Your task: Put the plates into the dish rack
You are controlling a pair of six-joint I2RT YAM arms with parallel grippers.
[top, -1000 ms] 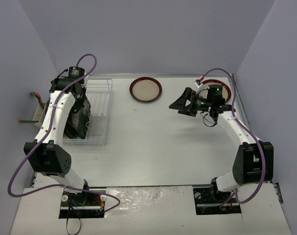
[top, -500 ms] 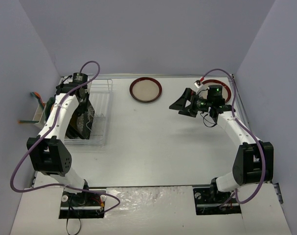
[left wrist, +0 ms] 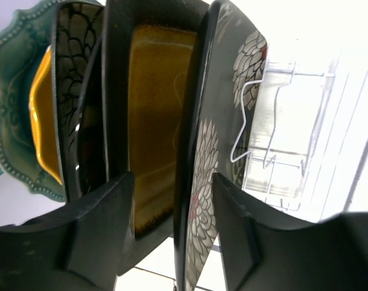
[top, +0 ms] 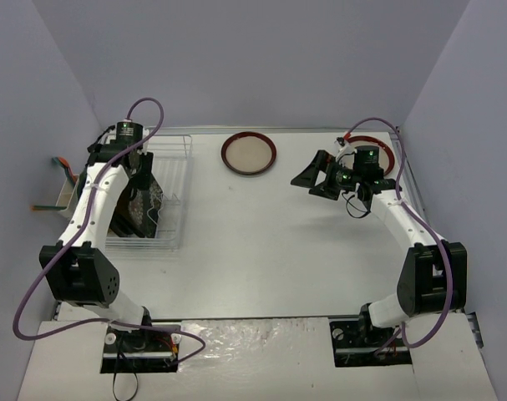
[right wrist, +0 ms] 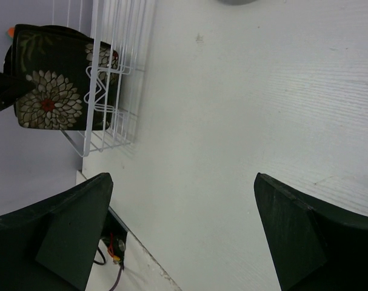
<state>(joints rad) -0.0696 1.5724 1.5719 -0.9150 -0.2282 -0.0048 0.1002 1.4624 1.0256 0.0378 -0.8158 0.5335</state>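
Note:
The dish rack point(top: 174, 180) stands at the far left and holds several plates on edge. In the left wrist view these are a scalloped teal plate point(left wrist: 11, 109), a yellow one point(left wrist: 41, 115), a black-amber square one point(left wrist: 153, 121) and a black floral square plate point(left wrist: 208, 157). My left gripper point(top: 140, 171) hangs over them. It is open, and its fingers straddle the floral plate's edge point(left wrist: 171, 182) with a gap on the left side. A round cream plate with a dark rim point(top: 249, 154) lies at the table's back. A red-rimmed plate point(top: 385, 150) shows partly behind the right arm. My right gripper point(top: 307, 180) hovers wide open and empty point(right wrist: 182, 182).
A small caddy point(top: 65, 188) with orange items hangs off the rack's left side. The rack's white wires point(left wrist: 281, 145) rise just right of the floral plate. The enclosure's walls close in at the left, back and right.

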